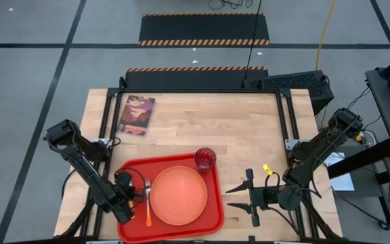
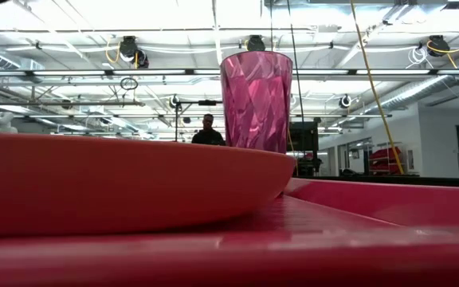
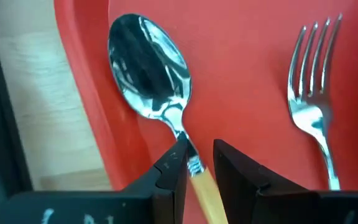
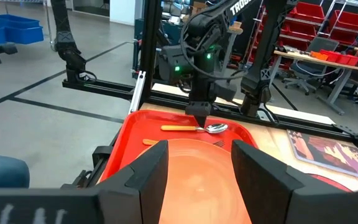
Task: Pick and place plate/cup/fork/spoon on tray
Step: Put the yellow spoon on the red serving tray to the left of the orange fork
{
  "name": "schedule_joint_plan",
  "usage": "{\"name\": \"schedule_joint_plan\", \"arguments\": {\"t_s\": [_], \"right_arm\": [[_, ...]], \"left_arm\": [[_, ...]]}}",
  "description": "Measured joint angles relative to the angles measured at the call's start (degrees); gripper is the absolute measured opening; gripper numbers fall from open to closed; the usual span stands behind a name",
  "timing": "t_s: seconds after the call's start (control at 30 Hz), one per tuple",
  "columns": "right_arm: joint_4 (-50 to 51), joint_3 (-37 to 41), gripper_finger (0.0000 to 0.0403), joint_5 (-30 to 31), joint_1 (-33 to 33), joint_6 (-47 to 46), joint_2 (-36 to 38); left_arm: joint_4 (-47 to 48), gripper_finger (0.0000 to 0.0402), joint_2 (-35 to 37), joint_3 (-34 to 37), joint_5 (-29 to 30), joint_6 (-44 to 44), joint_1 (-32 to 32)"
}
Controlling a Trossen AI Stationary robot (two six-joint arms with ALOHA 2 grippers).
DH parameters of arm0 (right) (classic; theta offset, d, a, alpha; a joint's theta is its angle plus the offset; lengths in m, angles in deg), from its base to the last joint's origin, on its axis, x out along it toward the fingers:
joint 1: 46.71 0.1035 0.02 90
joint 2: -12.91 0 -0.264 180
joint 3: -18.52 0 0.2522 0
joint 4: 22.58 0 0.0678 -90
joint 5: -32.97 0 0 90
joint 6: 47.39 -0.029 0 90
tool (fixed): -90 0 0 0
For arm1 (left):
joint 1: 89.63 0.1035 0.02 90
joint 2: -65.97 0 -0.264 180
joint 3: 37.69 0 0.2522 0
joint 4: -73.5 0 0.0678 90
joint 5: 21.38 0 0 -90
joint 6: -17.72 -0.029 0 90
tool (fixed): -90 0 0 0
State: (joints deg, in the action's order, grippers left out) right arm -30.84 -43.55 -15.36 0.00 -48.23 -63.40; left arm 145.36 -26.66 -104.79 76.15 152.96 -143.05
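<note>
The red tray [image 1: 170, 234] lies at the table's near edge. The orange plate [image 1: 179, 195] rests flat on it. The dark-red cup [image 1: 205, 159] stands upright in the tray's far right corner and also shows in the low view [image 2: 256, 100]. The fork [image 1: 148, 200] lies on the tray left of the plate. My left gripper [image 1: 133, 195] is over the tray's left side, part open at the spoon [image 3: 148, 68]. My right gripper [image 1: 250, 197] is open and empty well above the table right of the tray, pointing at it. My left gripper holds its two fingers apart on either side of the spoon where the metal neck meets the orange-yellow handle [image 3: 197, 173]. The fingers [image 4: 199, 115] come from above, pointing down, and lie across the spoon. The spoon is level by the tray's left rim; whether it rests on the tray floor I cannot tell.
A small book with a pictured cover [image 1: 136, 114] lies at the table's far left. Bare wood shows beyond and to the right of the tray. A black frame [image 1: 286, 115] runs round the table's edges. A person [image 2: 207, 131] stands far back in the room.
</note>
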Motion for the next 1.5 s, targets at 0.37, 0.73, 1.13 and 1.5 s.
{"name": "schedule_joint_plan", "arguments": {"t_s": [0.37, 0.73, 1.13, 1.5], "right_arm": [[-0.02, 0.0, 0.0169, 0.0, 0.0, 0.02, 0.0], [0.02, 0.0, 0.0169, 0.0, 0.02, 0.02, 0.0], [0.02, 0.0, 0.0169, 0.0, 0.0, 0.0, 0.0], [0.04, 0.0, 0.0169, 0.0, 0.0, 0.01, 0.0]], "left_arm": [[-4.46, 0.0081, -4.64, -0.74, 0.37, -0.09, 0.67], [-7.81, 0.0081, -4.81, -4.36, -0.2, -1.37, 0.62], [-11.04, 0.0081, -4.81, -5.05, -0.11, -2.58, 0.08], [-3.49, 0.0081, -4.79, -5.05, -1.38, -1.14, 0.02]]}}
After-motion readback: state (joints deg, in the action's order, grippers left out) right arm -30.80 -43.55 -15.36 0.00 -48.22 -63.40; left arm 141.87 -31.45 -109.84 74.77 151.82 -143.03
